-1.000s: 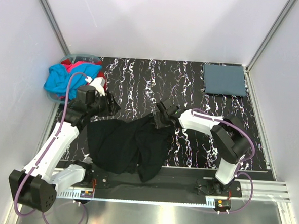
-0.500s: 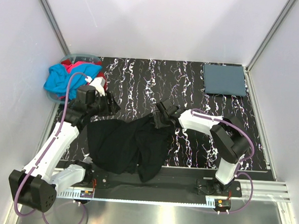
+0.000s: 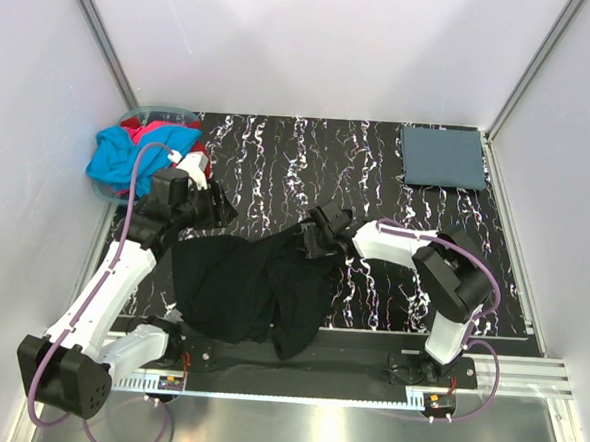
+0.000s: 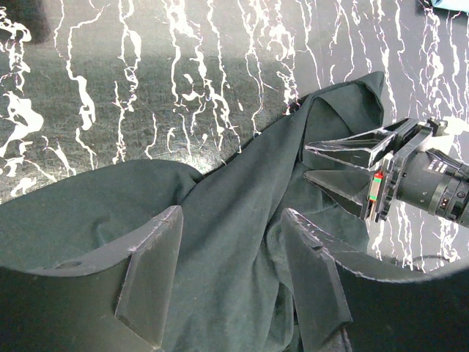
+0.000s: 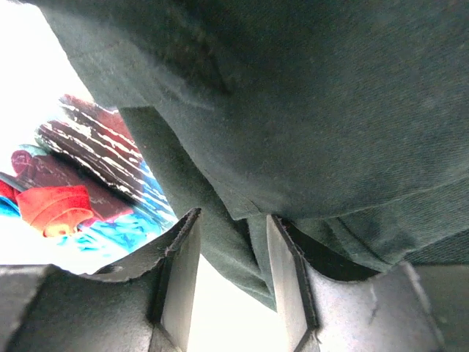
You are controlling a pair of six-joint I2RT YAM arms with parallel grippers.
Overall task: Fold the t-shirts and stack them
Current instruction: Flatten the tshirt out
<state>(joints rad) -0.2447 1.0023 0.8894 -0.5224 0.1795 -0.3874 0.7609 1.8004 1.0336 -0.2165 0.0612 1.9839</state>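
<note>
While the left gripper (image 3: 219, 208) hovers with wide jaws above the crumpled black t-shirt (image 3: 231, 287) at 7 o'clock on the table (image 3: 279, 160), the right gripper (image 3: 309, 240) has narrow jaws around its fold; a firm grip I cannot tell.

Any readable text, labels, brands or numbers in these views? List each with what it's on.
None readable.
No lettering shows on the black t-shirt, the folded blue-grey t-shirt or the table.
The right hand carries a small red-and-green mark, with no legible characters.
</note>
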